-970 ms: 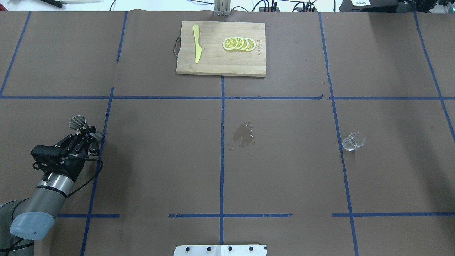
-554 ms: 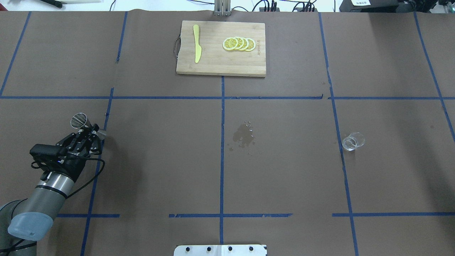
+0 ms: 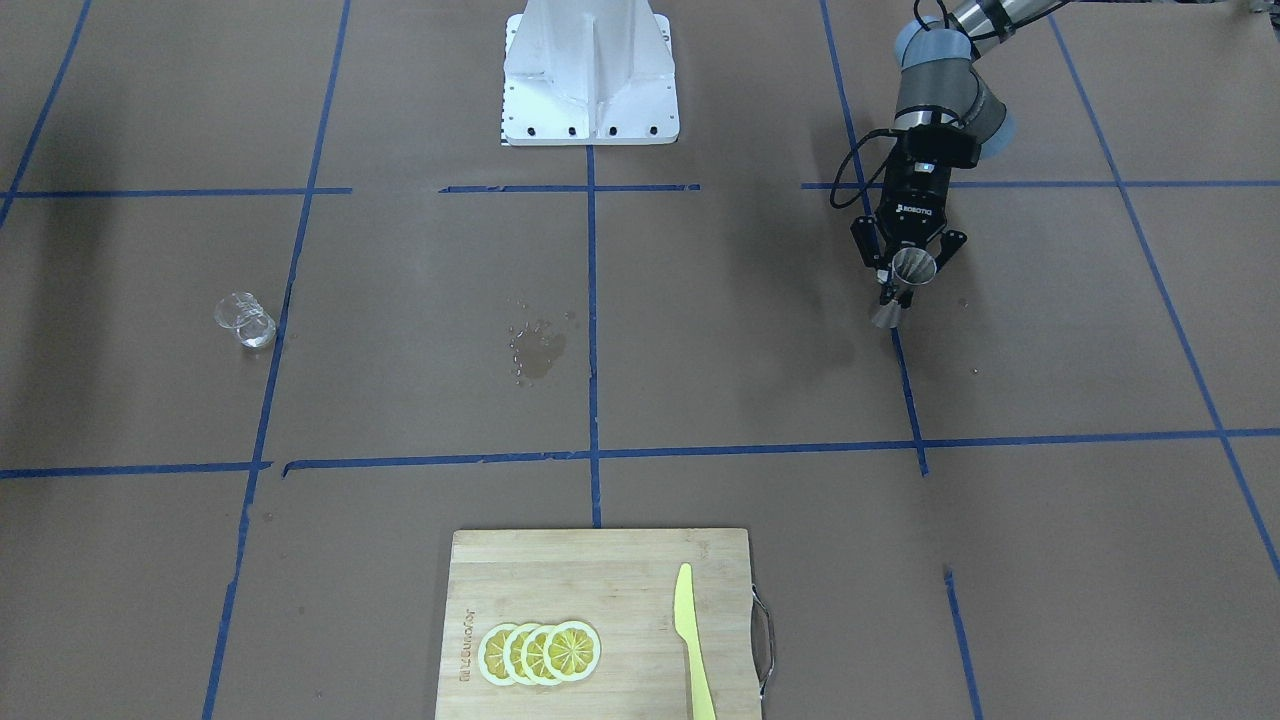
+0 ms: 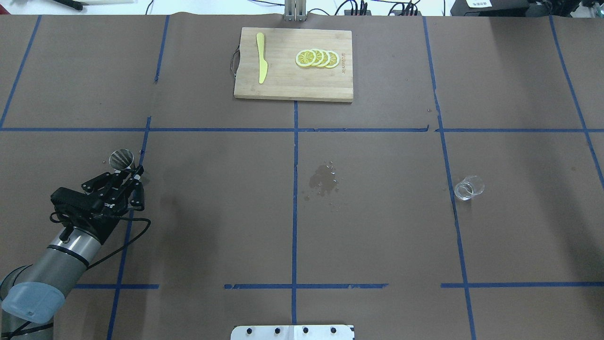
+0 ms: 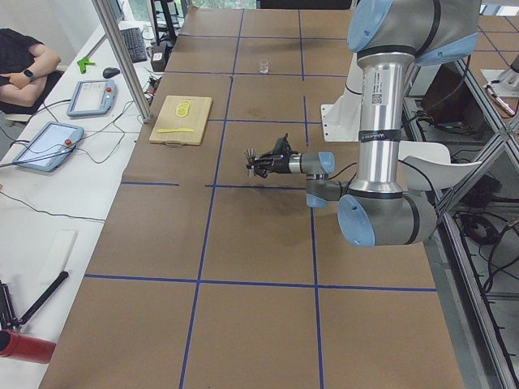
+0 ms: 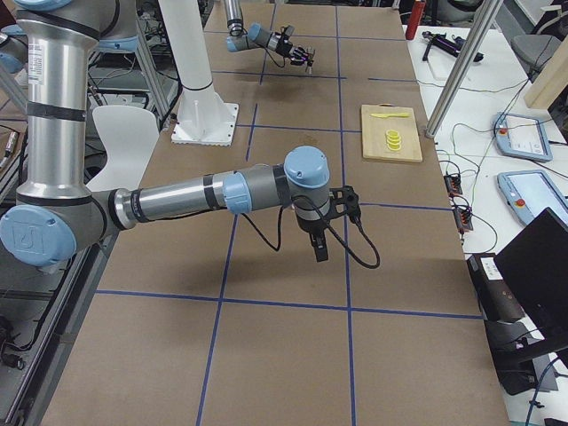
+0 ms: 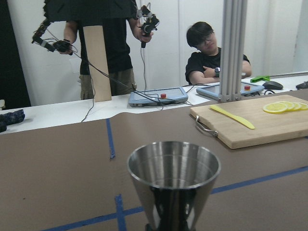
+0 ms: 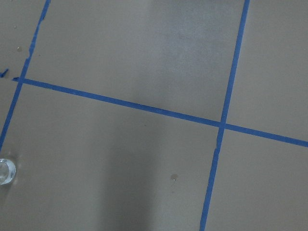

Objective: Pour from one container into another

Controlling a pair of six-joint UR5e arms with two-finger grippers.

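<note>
One right end effector [image 6: 319, 251], solely in exterior right view.

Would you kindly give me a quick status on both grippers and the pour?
Left gripper shut on jigger. Right gripper over table, wide open. Glass cup alone, robot's right side. Wet patch between them.

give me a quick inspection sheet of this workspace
surface: brown table with blue tape grid; wet patch near centre
job's things: jigger in the left pincer; glass cup alone on the robot's right side
clutter: cutting board with lemon slices and yellow knife
grippers: left pincer shut on the jigger; right pincer wide open
cables: black cable looped at the left wrist
surroundings: operators and tablets beyond the table
</note>
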